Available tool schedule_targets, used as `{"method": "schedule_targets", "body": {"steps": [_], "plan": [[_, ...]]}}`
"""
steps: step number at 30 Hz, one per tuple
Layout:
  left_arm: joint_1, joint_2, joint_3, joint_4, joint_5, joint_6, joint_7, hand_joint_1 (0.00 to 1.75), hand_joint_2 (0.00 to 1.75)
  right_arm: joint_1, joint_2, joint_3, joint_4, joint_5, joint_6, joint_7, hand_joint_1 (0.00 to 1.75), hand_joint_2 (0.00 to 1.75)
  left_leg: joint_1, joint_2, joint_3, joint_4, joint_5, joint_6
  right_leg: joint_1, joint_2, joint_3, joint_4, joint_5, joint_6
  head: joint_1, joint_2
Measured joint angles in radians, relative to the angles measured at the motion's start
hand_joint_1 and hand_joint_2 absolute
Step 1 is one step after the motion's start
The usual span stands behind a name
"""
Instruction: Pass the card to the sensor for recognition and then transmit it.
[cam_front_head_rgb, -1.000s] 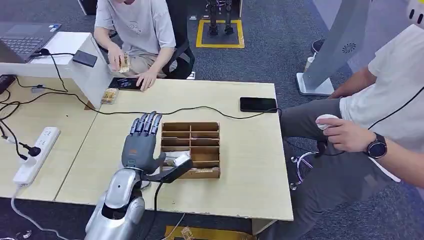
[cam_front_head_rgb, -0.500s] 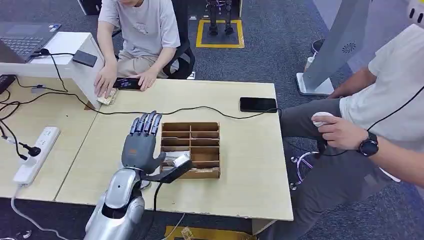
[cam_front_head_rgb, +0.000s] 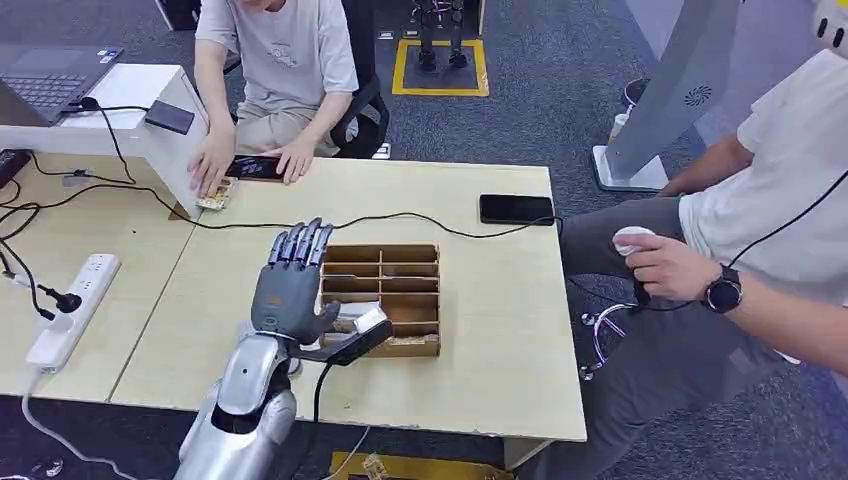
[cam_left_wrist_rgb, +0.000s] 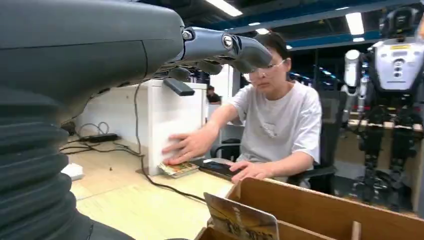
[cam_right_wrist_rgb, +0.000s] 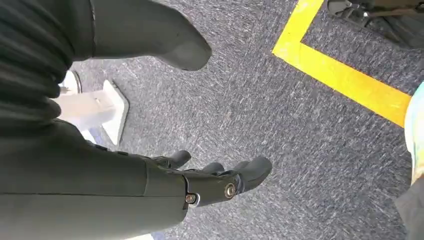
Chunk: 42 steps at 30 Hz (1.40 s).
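A wooden divider box (cam_front_head_rgb: 400, 262) sits mid-table, with cards (cam_front_head_rgb: 347, 321) standing in its near-left compartments. My left hand (cam_front_head_rgb: 292, 288) hovers at the box's left side, fingers stretched out flat and thumb reaching over the near-left corner beside the cards, holding nothing. In the left wrist view the fingers (cam_left_wrist_rgb: 227, 46) stretch above an upright card (cam_left_wrist_rgb: 241, 223) inside the box (cam_left_wrist_rgb: 310, 206). At the far table edge lies a dark flat device (cam_front_head_rgb: 255, 167). My right hand (cam_right_wrist_rgb: 200, 186) hangs over grey carpet, fingers apart and holding nothing.
A seated person across the table presses a hand on a small card stack (cam_front_head_rgb: 214, 194) next to a white block (cam_front_head_rgb: 170, 140). A black phone (cam_front_head_rgb: 515, 209) and its cable lie at the right. A second person (cam_front_head_rgb: 760, 260) sits close on the right. A power strip (cam_front_head_rgb: 70, 305) lies left.
My left hand has edged slightly right and forward toward the box. The person across lowered a hand onto the card stack. The person at right moved the hand a little toward the table.
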Motion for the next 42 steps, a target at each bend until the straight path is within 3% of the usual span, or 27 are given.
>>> {"method": "schedule_targets", "body": {"steps": [13,28,33,42], "plan": [[-0.03,0.03,-0.016,0.048,0.0,0.017,0.044,0.0,1.75,0.0,0.0,0.0,-0.003,0.002,0.003,0.001,0.0,1.75,0.0,0.0,0.0,0.0,0.0,0.0,0.0,0.0,0.0,0.0,0.0,0.0,0.0,0.0],[-0.031,0.028,-0.016,0.068,0.0,0.018,0.021,0.0,1.75,-0.001,0.0,0.0,-0.003,0.002,0.002,0.0,0.0,1.75,0.0,0.0,0.0,0.0,0.0,0.0,0.0,0.0,0.0,0.0,0.0,0.0,0.0,0.0],[-0.031,-0.011,-0.016,0.076,0.0,0.014,-0.06,0.0,1.75,0.0,0.0,0.0,-0.003,-0.001,0.003,0.0,0.0,1.75,0.0,0.0,0.0,0.0,0.0,0.0,0.0,0.0,0.0,0.0,0.0,0.0,0.0,0.0],[-0.046,-0.021,-0.016,0.098,0.0,0.009,-0.058,0.0,1.75,-0.002,0.0,0.0,-0.003,0.002,0.003,0.0,0.0,1.75,0.0,0.0,0.0,0.0,0.0,0.0,0.0,0.0,0.0,0.0,0.0,0.0,0.0,0.0]]}}
